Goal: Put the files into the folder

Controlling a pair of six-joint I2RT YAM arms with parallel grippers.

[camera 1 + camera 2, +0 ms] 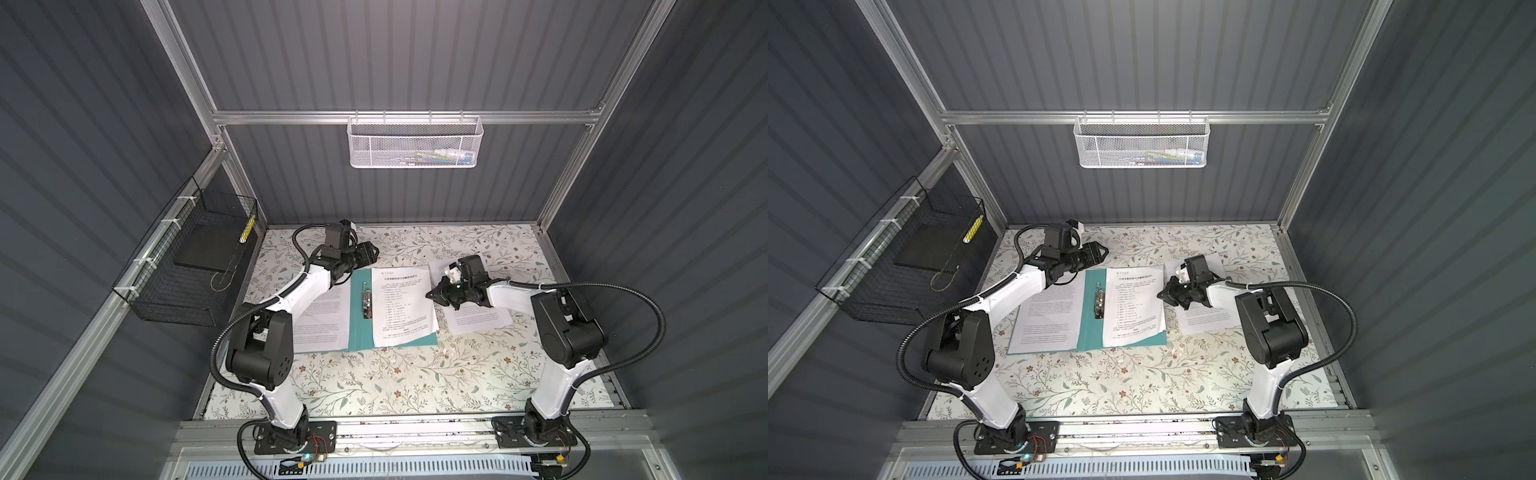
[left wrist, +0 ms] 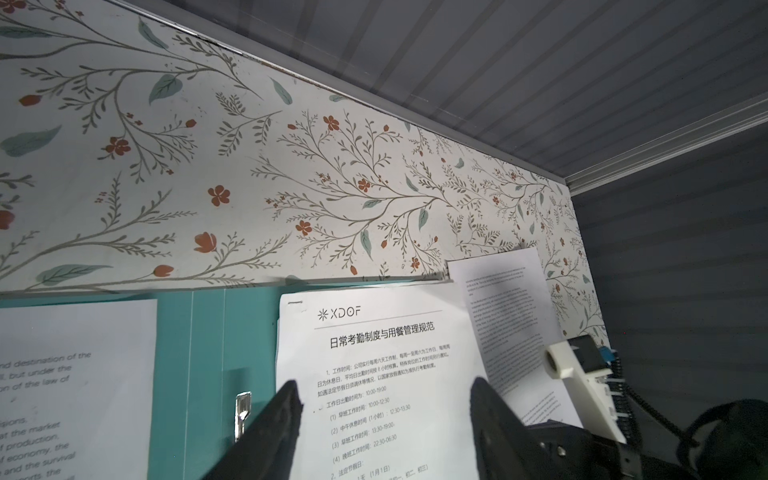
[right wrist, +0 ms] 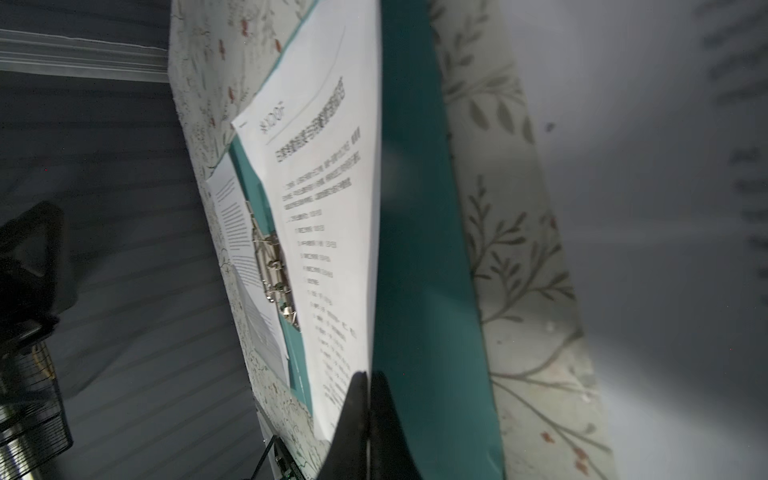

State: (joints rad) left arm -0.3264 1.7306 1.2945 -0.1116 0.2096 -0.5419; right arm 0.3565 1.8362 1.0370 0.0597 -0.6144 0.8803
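Your floral table (image 1: pixel 374 382) is busy in the middle and pretty open elsewhere. On the left wall there's a black wire basket (image 1: pixel 183 286) with a dark slab (image 1: pixel 208 249) lying in it, and a white mesh basket (image 1: pixel 415 143) hangs on the far wall. Both are well apart from the work. The folder (image 1: pixel 358 328) lies open and flat mid-table. The files are split up: the left sheet (image 1: pixel 324 320) is on the left cover, the right sheet (image 1: pixel 403 307) is on the right cover, and a loose sheet (image 1: pixel 478 322) lies on the table just right of the folder, partly under your right arm. Your left gripper (image 1: pixel 374 254) hovers by the folder's far edge, fingers spread with nothing between them. Your right gripper (image 1: pixel 430 294) has its fingers pressed together, tip right at the right sheet's right edge; can't tell if it's actually pinching paper. The clip bar (image 1: pixel 366 300) sits uncovered along the spine. You've got bare table along the whole near strip and in the far right corner.
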